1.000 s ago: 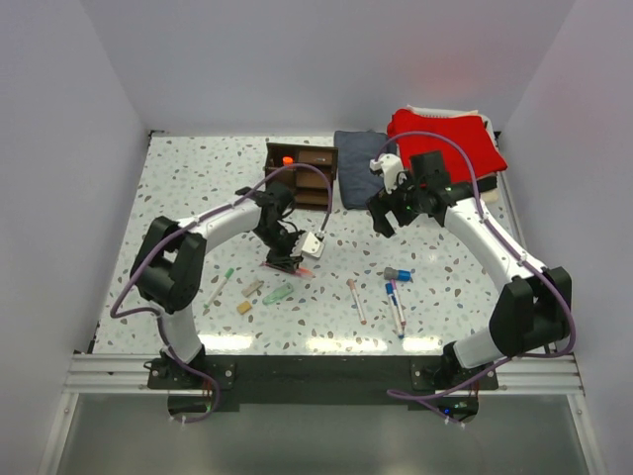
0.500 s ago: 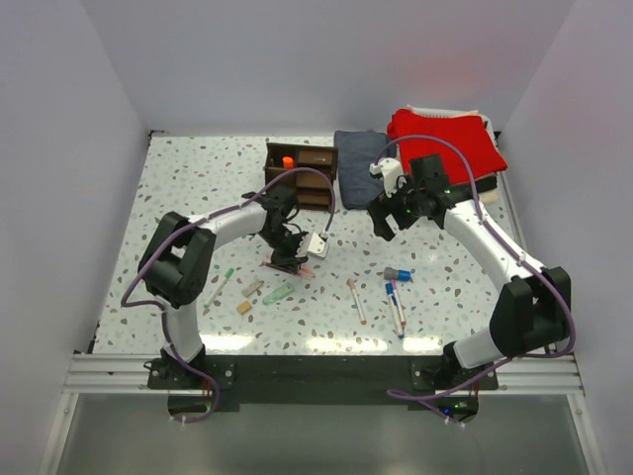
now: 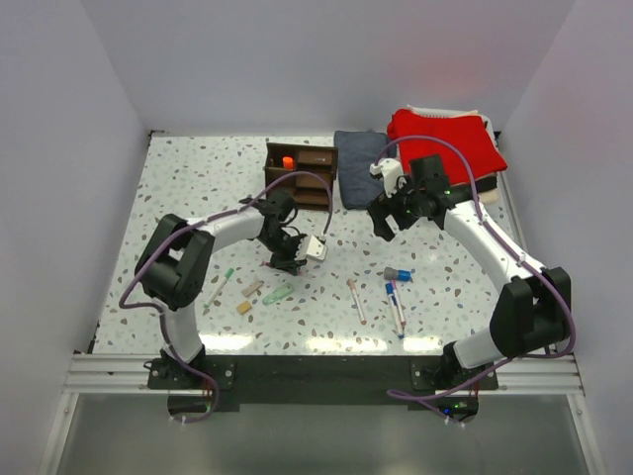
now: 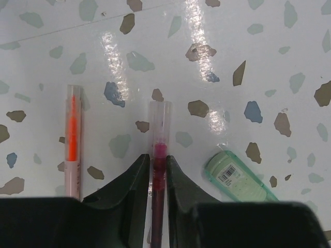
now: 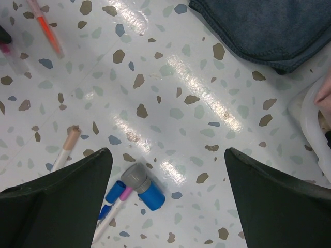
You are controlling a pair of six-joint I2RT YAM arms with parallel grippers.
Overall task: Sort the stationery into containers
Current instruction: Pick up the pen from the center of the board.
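Observation:
My left gripper [image 3: 285,259] is low over the table, its jaws slightly open around a slim red pen [image 4: 158,155]. An orange-cored pen [image 4: 73,139] lies to its left and the pale green piece [image 4: 239,176] to its right. The dark brown organizer [image 3: 302,176] stands behind, with the orange-banded black marker [image 3: 288,161] in it. Two tan blocks [image 3: 249,297] and a pale pen [image 3: 220,286] lie at the front left. My right gripper [image 3: 382,220] is open and empty above the table [image 5: 168,155]. A blue and grey cap [image 5: 143,187], blue-capped pens [image 3: 395,305] and a pink pen [image 3: 356,300] lie below it.
A folded dark blue cloth [image 3: 361,166] lies right of the organizer, also in the right wrist view [image 5: 269,26]. A red cloth pile [image 3: 445,141] sits at the back right. White walls enclose the table on three sides.
My left gripper has moved down toward the table with the red pen between its jaws. The right arm moved a little and stays open.

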